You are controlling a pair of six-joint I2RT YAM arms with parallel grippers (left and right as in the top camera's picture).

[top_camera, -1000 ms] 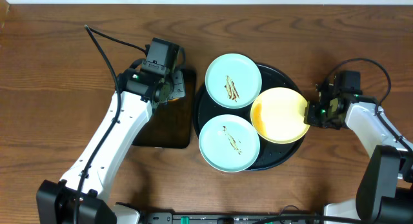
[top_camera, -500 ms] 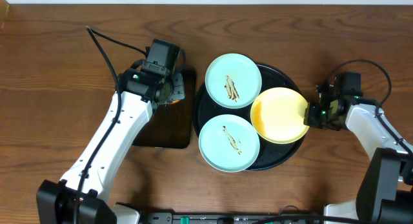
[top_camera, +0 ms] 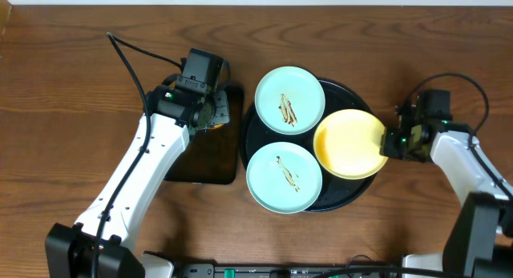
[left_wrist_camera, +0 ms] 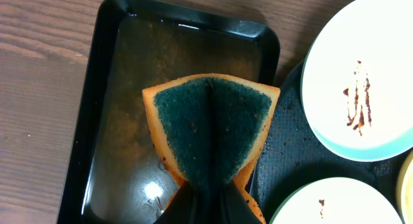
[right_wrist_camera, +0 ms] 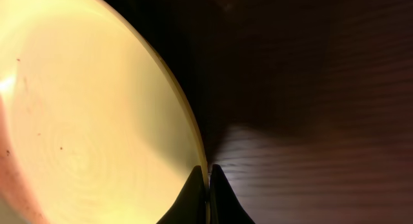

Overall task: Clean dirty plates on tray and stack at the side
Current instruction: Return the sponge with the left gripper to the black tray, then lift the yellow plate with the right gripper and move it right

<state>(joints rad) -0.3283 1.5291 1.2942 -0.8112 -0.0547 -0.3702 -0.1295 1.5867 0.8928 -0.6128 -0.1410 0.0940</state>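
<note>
Two mint-blue plates with brown smears lie on the round black tray (top_camera: 347, 196), one at the back (top_camera: 289, 98) and one at the front (top_camera: 284, 177). The pale yellow plate (top_camera: 349, 143) sits tilted on the tray's right side. My right gripper (top_camera: 389, 142) is shut on the yellow plate's right rim; in the right wrist view the fingers (right_wrist_camera: 208, 185) pinch the rim (right_wrist_camera: 187, 121). My left gripper (top_camera: 215, 111) is shut on a folded orange sponge with a dark green face (left_wrist_camera: 210, 130), held above the small rectangular black tray (left_wrist_camera: 129, 108).
The rectangular tray (top_camera: 204, 162) holds a film of water and sits just left of the round tray. Bare wood tabletop (top_camera: 433, 206) lies to the right of the round tray and to the far left. A black cable (top_camera: 128, 58) trails behind the left arm.
The yellow plate has shifted slightly to the right with my right gripper. The left arm and sponge have not moved.
</note>
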